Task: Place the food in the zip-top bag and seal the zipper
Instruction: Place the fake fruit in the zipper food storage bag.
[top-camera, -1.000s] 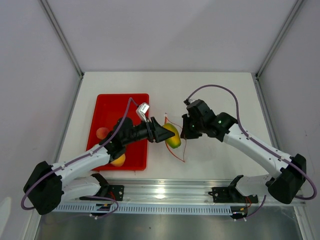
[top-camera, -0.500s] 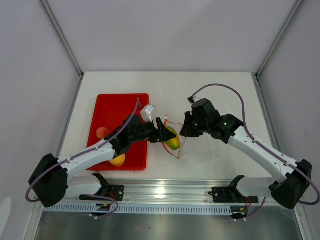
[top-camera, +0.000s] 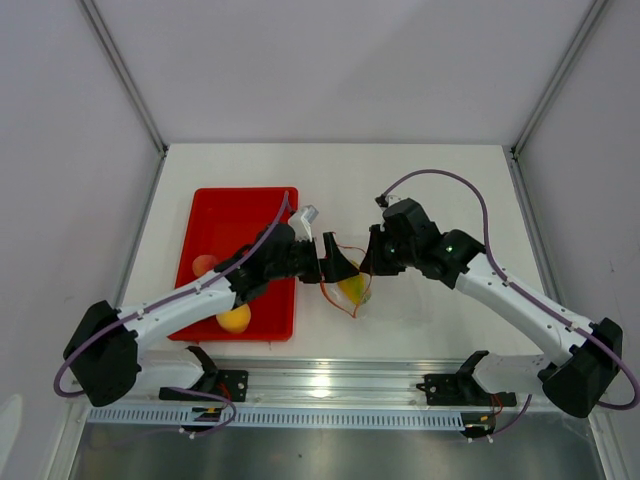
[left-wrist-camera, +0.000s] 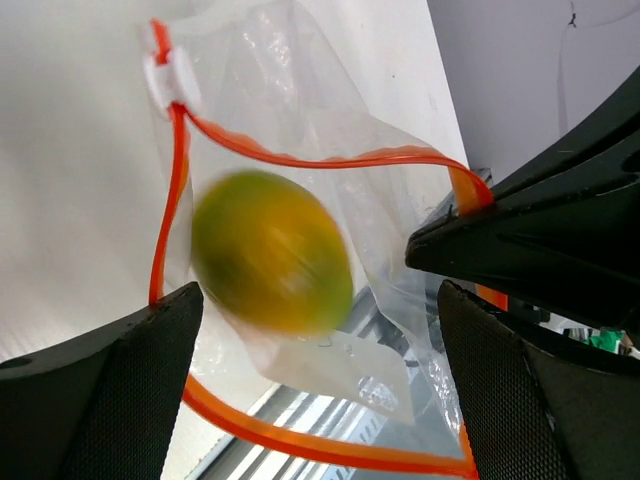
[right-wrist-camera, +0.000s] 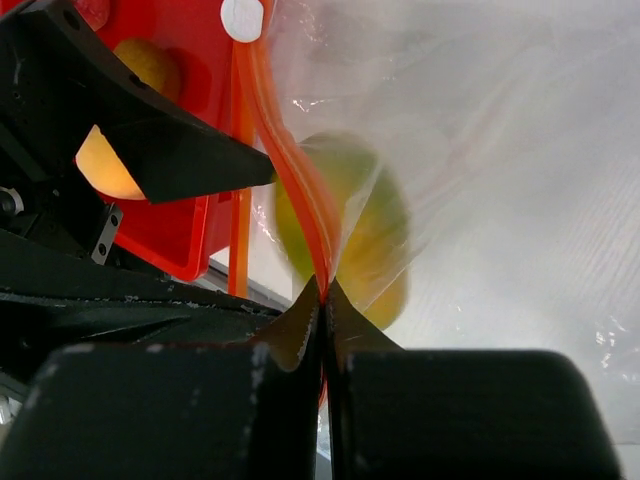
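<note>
Holding the zip-top bag (right-wrist-camera: 480, 120) near the table's middle by its zipper (right-wrist-camera: 296, 185), with the right pincer (right-wrist-camera: 323, 292) clenched on the strip, plain from the right wrist. From the left wrist: left pincer (left-wrist-camera: 318, 300) spread wide, released, over a blurred green-yellow fruit (left-wrist-camera: 270, 250) within the bag's open mouth. From above: red tray (top-camera: 225, 205) toward the left edge, with orange ball (top-camera: 235, 319) and peach fruit (top-camera: 204, 266).

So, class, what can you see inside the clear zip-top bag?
One green-and-yellow fruit, blurred, shows through the zip-top bag. The right gripper pinches the zipper. Parts of the bag lie behind the left gripper, so anything there is hidden.
</note>
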